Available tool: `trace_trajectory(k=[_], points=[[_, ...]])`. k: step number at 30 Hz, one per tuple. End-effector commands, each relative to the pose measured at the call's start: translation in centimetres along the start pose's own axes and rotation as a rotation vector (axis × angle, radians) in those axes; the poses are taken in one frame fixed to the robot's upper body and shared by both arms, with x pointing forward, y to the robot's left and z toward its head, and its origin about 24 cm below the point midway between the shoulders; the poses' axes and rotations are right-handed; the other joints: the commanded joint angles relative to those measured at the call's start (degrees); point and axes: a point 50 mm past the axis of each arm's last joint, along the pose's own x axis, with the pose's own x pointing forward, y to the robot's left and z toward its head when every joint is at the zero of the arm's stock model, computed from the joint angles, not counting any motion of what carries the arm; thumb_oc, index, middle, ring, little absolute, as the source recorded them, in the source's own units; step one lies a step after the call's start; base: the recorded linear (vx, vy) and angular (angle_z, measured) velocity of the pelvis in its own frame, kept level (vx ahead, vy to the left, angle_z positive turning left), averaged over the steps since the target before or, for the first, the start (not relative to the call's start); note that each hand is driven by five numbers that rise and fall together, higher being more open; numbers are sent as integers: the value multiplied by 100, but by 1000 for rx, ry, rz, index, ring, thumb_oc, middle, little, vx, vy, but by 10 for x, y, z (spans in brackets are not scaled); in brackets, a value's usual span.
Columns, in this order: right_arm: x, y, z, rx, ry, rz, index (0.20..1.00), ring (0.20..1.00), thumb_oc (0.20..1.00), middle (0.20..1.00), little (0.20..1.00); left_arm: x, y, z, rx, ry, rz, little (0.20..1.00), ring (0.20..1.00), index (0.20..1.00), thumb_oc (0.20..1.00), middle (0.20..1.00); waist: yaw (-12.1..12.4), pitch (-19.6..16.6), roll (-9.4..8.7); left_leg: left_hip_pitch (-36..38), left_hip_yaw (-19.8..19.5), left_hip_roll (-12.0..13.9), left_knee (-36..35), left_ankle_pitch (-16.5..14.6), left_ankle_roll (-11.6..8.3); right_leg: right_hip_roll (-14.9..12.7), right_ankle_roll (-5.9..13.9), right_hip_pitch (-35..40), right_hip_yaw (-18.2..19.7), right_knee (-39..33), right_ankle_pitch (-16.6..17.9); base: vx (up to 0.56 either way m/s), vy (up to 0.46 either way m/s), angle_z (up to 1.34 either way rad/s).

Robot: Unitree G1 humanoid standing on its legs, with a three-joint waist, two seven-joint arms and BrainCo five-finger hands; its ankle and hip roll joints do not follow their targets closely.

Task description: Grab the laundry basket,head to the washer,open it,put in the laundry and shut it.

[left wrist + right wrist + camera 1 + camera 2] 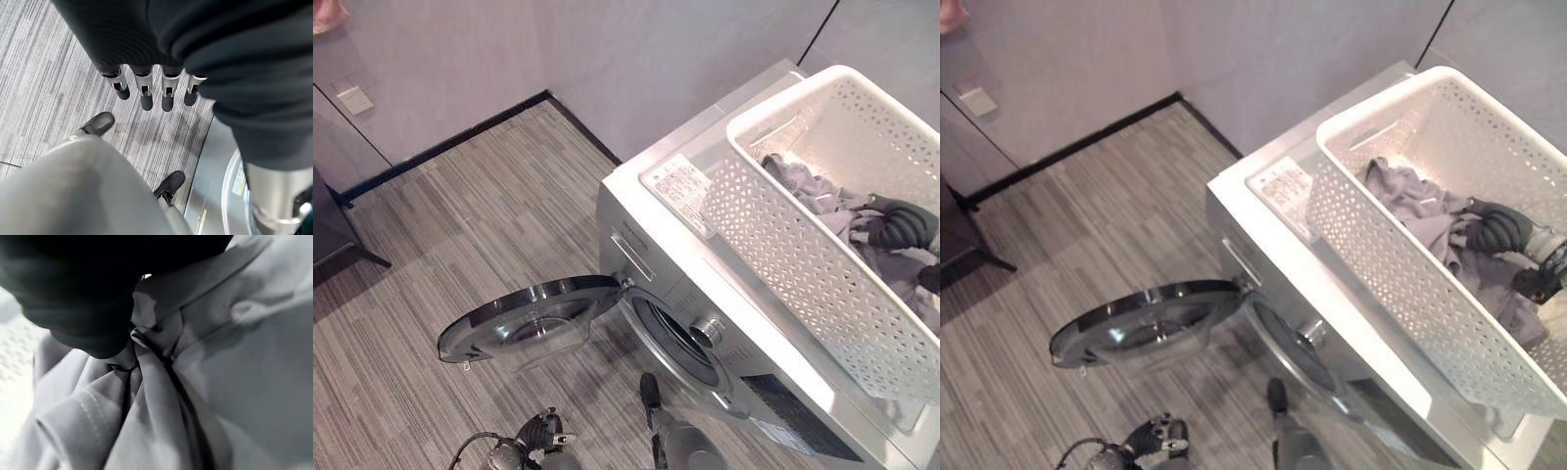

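A white perforated laundry basket (pixel 773 225) stands on top of the silver front-loading washer (pixel 641 201). Crumpled grey laundry (pixel 1420 215) lies in it. My right hand (pixel 1494 227) is down inside the basket, on the laundry. In the right wrist view the grey cloth (pixel 195 396) bunches in folds right under the hand's dark cover (pixel 83 298). The washer's round door (pixel 524 318) is swung wide open to the left, baring the dark drum opening (pixel 675 338). My left hand (pixel 145 90) hangs open over the floor by the washer's front, holding nothing.
Striped grey floor (pixel 460 215) runs left of the washer to a grey wall with a dark baseboard (pixel 460 137). A dark piece of furniture (pixel 333 235) stands at the far left. The open door juts out low over the floor.
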Motion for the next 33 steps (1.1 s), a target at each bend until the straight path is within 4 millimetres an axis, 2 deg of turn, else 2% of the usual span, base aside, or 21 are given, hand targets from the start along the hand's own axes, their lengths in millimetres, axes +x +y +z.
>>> trace_trajectory(k=[1, 3, 4, 5, 6, 8, 10, 13, 14, 17, 19, 21, 24, 27, 29, 32, 33], points=[[0, 24, -15, 169, -33, -33, 200, 200, 200, 200, 200, 0, -6, -8, 45, 35, -26, 1000, 1000, 1000, 1000, 1000, 111, -252, 36, 195, 83, 171, 35, -101, 84, -583, 563, -195, -235, 112, -502, 53, 4, 1], [-4, 7, -17, 243, -70, -203, 200, 200, 200, 200, 200, 0, -5, -11, 57, 51, -20, 1000, 1000, 1000, 1000, 1000, 114, -344, 48, 281, 86, 160, 35, -148, 104, -581, 563, -114, -242, 106, -512, 55, 1, 2], [-5, 7, -17, 243, -69, -204, 200, 200, 200, 200, 200, 0, -5, -11, 58, 50, -20, 1000, 1000, 1000, 1000, 1000, 121, -336, 45, 289, 87, 162, 35, -151, 104, -580, 563, -106, -242, 107, -514, 59, -4, 1], [-7, -9, -18, 318, -116, -375, 200, 200, 200, 200, 200, 0, -4, -11, 65, 57, -11, 1000, 1000, 1000, 1000, 1000, 143, -434, 37, 363, 83, 160, 41, -199, 119, -581, 559, -32, -252, 101, -521, 68, -5, 0], [-12, -24, -16, 384, -175, -521, 200, 200, 200, 200, 200, 0, -3, -11, 76, 59, -5, 1000, 1000, 1000, 1000, 1000, 157, -537, 21, 442, 80, 152, 47, -253, 137, -587, 561, 45, -263, 101, -521, 80, 1, 0], [-12, -32, -9, 450, -258, -630, 200, 200, 200, 200, 200, 2, -4, -8, 85, 47, -4, 1000, 1000, 1000, 1000, 1000, 189, -608, 1, 533, 88, 145, 58, -313, 160, -592, 560, 125, -263, 102, -526, 40, 11, 0], [-13, -50, 3, 463, -338, -748, 200, 200, 200, 200, 200, 2, -5, -5, 98, 37, 0, 1000, 1000, 1000, 1000, 1000, 232, -705, -44, 633, 102, 129, 68, -373, 184, -595, 568, 197, -259, 100, -511, 36, 16, -2], [-12, -62, 17, 460, -400, -811, 200, 200, 200, 200, 200, 4, -6, -1, 107, 23, -1, 1000, 1000, 1000, 1000, 1000, 270, -769, -75, 733, 131, 119, 69, -421, 204, -606, 578, 263, -253, 97, -494, 9, 13, -3], [-11, -73, 31, 445, -458, -848, 200, 200, 200, 200, 200, 5, -8, 2, 110, 12, -1, 1000, 1000, 1000, 1000, 1000, 310, -840, -125, 807, 144, 111, 70, -464, 222, -618, 586, 314, -257, 100, -485, 14, 31, -3], [-12, -91, 53, 392, -518, -898, 200, 200, 200, 200, 200, 6, -8, 6, 115, 2, 6, 1000, 1000, 1000, 1000, 1000, 355, -916, -195, 905, 156, 93, 77, -508, 244, -642, 597, 388, -254, 112, -469, 8, 37, -7], [-13, -98, 65, 369, -550, -926, 200, 200, 200, 200, 200, 6, -8, 7, 102, 2, 16, 1000, 1000, 1000, 1000, 1000, 373, -954, -236, 949, 167, 74, 85, -535, 256, -660, 603, 439, -249, 109, -463, 0, 28, -4], [-13, -101, 67, 362, -553, -939, 200, 200, 200, 200, 200, 7, -9, 7, 99, 3, 16, 1000, 1000, 1000, 1000, 1000, 380, -962, -246, 971, 167, 66, 85, -539, 264, -668, 609, 454, -256, 109, -461, -27, 18, -3], [-21, -121, 77, 345, -564, -1081, 200, 200, 200, 200, 200, 7, -9, 5, 114, 20, 27, 1000, 1000, 1000, 1000, 1000, 417, -1052, -325, 1016, 131, 21, 100, -584, 301, -717, 632, 509, -268, 107, -436, -18, 47, 4], [-27, -130, 85, 345, -601, -1160, 200, 200, 200, 200, 200, 8, -8, 6, 112, 17, 38, 1000, 1000, 1000, 1000, 1000, 430, -1067, -365, 1001, 111, -26, 118, -553, 324, -757, 632, 497, -254, 119, -380, -38, 28, 2], [-45, -152, 99, 297, -623, -1283, 200, 200, 200, 200, 200, 8, -4, 12, 132, -8, 53, 1000, 1000, 1000, 1000, 1000, 438, -1108, -422, 1024, 103, -90, 132, -592, 362, -794, 663, 516, -254, 113, -334, -31, 61, -1], [-65, -172, 118, 194, -626, -1408, 200, 200, 200, 200, 200, 10, 2, 28, 135, -74, 74, 1000, 1000, 1000, 1000, 1000, 406, -1113, -453, 1040, 110, -188, 162, -638, 413, -861, 718, 490, -214, 97, -250, -45, 79, 0], [-65, -173, 119, 193, -627, -1408, 200, 200, 200, 200, 200, 10, 2, 28, 133, -74, 73, 1000, 1000, 1000, 1000, 1000, 403, -1111, -448, 1040, 112, -189, 164, -639, 414, -862, 718, 490, -212, 97, -250, -45, 80, -8]])
